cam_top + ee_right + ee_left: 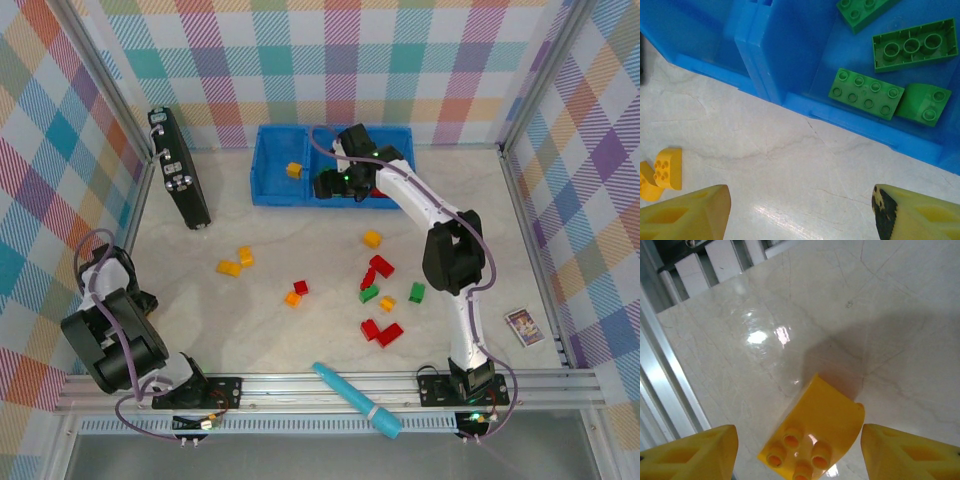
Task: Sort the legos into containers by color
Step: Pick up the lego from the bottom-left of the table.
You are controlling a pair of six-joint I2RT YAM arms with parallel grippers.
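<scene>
A yellow lego [812, 432] lies studs-up on the table between the fingers of my left gripper [799, 446], which is open with a gap on each side of it. My right gripper [330, 183] hangs open over the front edge of the blue containers [270, 165], with bare table between its fingers [690, 212]. Several green legos [865, 93] lie in one compartment, and a yellow one [294, 170] in the left compartment. Red [382, 265], green [417, 292] and yellow [372, 238] legos are scattered mid-table. Two more yellow ones [238, 262] lie to the left.
A black case [180, 180] lies at the back left beside the frame rail. A teal marker [355, 400] rests on the near rail and a small picture card [523, 326] lies at the right. Checkered walls enclose the table.
</scene>
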